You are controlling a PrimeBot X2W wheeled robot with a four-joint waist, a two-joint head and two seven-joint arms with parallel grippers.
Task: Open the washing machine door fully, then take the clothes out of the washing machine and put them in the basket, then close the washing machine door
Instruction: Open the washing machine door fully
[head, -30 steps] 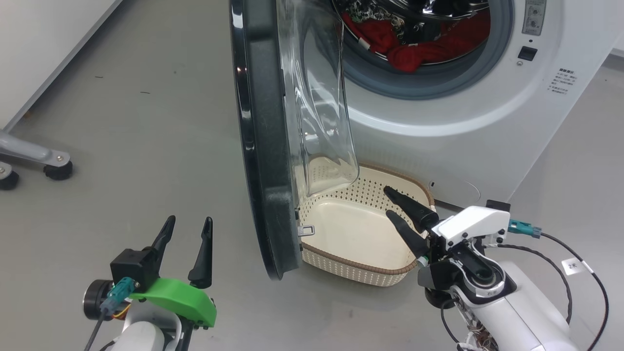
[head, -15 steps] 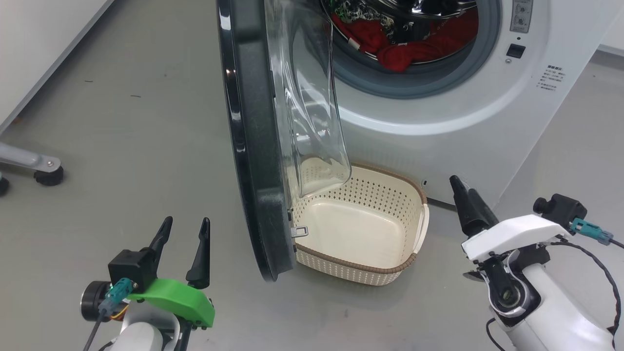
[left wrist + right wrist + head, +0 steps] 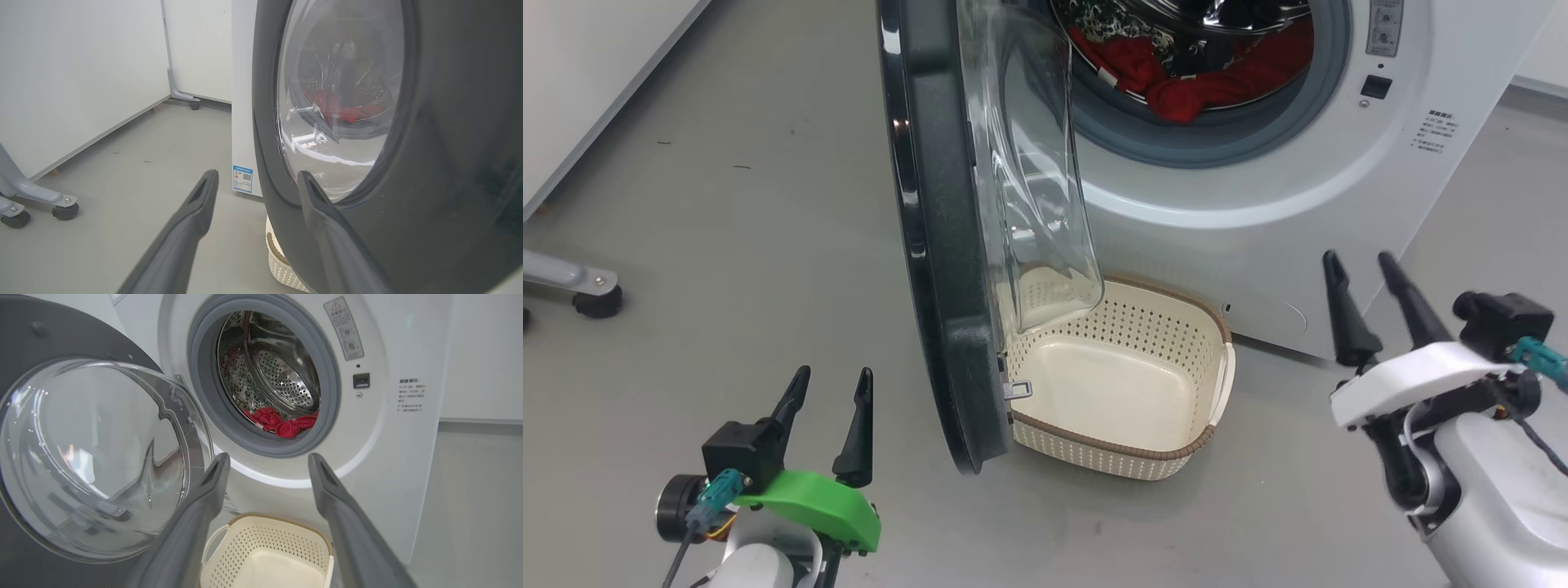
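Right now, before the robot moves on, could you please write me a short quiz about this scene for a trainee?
1. True or false: the basket is empty.
2. Where do the red clothes lie? A in the drum, B in the basket, C on the floor.
3. Fill in: on the left gripper and the right gripper, the jaws stand ____.
Key: 1 true; 2 A; 3 open.

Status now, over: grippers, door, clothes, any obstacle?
Both grippers open, empty: left gripper outside the door, right gripper right of the basket. Door open, red clothes in the washing machine, basket empty. Door's glass overhangs the basket.
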